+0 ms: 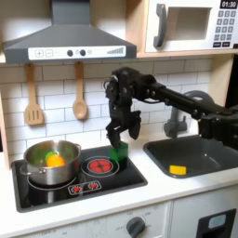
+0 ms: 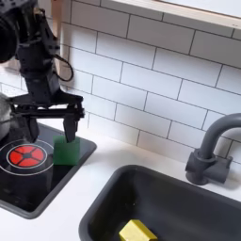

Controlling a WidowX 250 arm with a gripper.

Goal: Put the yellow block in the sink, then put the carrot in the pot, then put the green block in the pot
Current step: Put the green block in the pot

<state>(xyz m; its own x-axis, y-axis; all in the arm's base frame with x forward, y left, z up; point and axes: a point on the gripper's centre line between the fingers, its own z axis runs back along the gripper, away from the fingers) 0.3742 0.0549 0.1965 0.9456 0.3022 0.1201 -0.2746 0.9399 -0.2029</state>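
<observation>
One tool point(image 2: 53, 120), jaws spread, hangs just above green block point(image 2: 65, 151) on stove edge. Yellow block point(image 2: 137, 231) lies in sink point(image 2: 202, 200). Carrot point(image 1: 56, 160) inside pot point(image 1: 35, 167).

Even, soft indoor light; both pictures low in resolution and a little blurred.

In the first exterior view the light falls from above and in front: the desk point(image 1: 177, 191) and white tiles point(image 1: 56, 102) are bright, the hood point(image 1: 67, 45) throws a faint shadow on the wall below it, and the pot point(image 1: 51, 160) carries pale glints on its rim. The sink point(image 1: 200, 153) reads dark, with little detail inside. In the second exterior view the arm point(image 2: 36, 52) is a near-black mass, soft at its edges; the faucet point(image 2: 212, 151) shows a dull sheen, and the tiles grow greyer toward the second exterior view's left. Small things are coarse and smeared in both exterior views.
</observation>
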